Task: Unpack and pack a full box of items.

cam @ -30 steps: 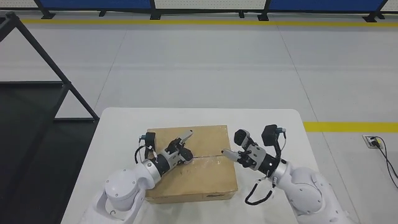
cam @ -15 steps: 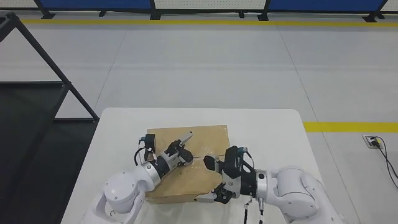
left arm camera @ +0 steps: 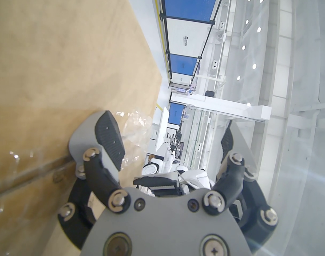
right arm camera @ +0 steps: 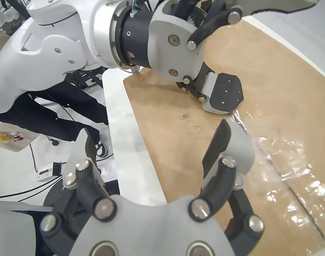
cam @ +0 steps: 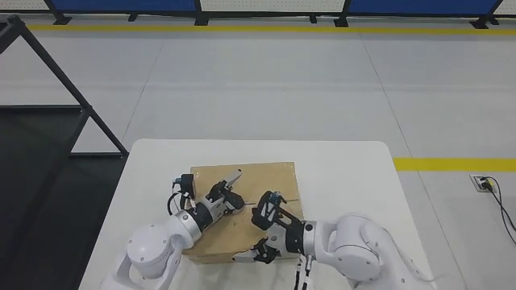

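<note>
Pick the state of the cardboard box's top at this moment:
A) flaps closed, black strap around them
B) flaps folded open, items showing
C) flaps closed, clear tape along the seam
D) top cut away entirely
C: the cardboard box has its flaps lying flat, and glossy clear tape runs along the seam between them.

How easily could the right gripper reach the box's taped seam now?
Probably easily: the right gripper is open over the box, one of its fingers beside the taped seam. The left gripper, with one of its fingers at that seam, may crowd it.
</note>
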